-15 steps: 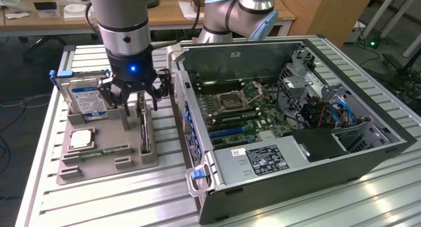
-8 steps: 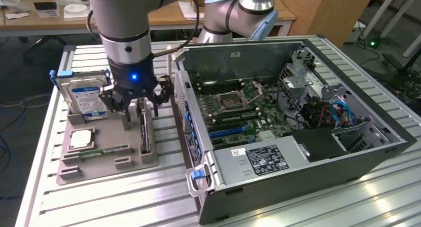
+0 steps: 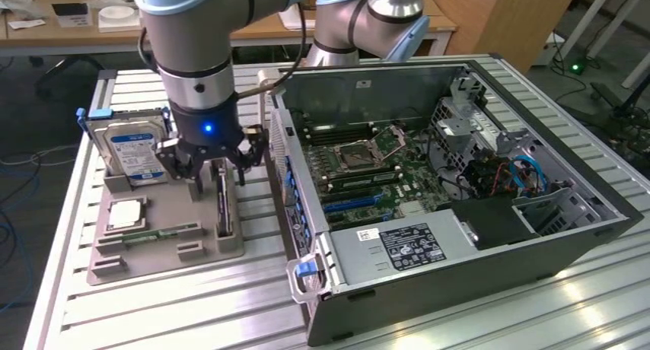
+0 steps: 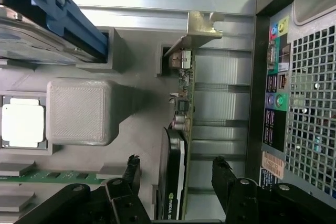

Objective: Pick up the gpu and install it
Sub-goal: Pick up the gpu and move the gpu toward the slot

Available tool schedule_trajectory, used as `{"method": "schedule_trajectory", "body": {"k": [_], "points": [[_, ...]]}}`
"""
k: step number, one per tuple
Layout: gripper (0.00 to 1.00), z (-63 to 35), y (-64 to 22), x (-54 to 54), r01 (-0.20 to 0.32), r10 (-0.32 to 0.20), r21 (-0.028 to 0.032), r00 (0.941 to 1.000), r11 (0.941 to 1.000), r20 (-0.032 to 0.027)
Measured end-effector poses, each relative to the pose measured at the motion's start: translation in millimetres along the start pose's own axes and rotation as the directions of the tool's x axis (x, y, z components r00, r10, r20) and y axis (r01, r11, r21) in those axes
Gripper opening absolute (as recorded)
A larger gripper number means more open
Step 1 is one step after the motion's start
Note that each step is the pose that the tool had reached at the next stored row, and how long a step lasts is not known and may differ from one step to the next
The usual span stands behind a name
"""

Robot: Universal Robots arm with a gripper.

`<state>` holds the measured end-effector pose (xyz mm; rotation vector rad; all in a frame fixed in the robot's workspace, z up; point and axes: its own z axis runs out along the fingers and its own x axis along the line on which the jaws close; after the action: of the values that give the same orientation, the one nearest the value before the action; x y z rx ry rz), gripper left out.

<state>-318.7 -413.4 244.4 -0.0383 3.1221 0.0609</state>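
**Exterior view:** A grey robot arm hangs its black claw, fingers spread wide, over the gpu. The gpu is a thin dark green circuit card with a black cooler. It stands on its long edge in a slot of a grey plastic tray on the slatted aluminium table. The card's long axis runs from the tray's near edge to its far edge, along the side facing the open black computer case. Its long silver metal bracket rises at the far end. At the tray's far corner on the opposite side stands a silver hard drive with a blue label. A square silver processor chip and a narrow green memory stick lie nearer the near edge.

**Wrist view:** The claw straddles the gpu, with one black finger on the cooler side and the other on the board side. Both are clear of the card, gripping nothing. The bracket end points away from the claw and overhangs the tray edge above the table. A raised grey block stands between the card and the processor chip. The memory stick lies near the cooler-side finger. The hard drive sits in a blue carrier. The computer case's rear port panel runs parallel to the card, with a strip of table between them.
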Motion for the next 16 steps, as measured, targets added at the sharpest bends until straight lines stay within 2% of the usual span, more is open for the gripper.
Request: {"method": "schedule_trajectory", "body": {"k": [16], "points": [[0.66,23.2,-0.9,0.9,-0.016,0.016,0.0003,0.9999,0.9999,0.0007]]}}
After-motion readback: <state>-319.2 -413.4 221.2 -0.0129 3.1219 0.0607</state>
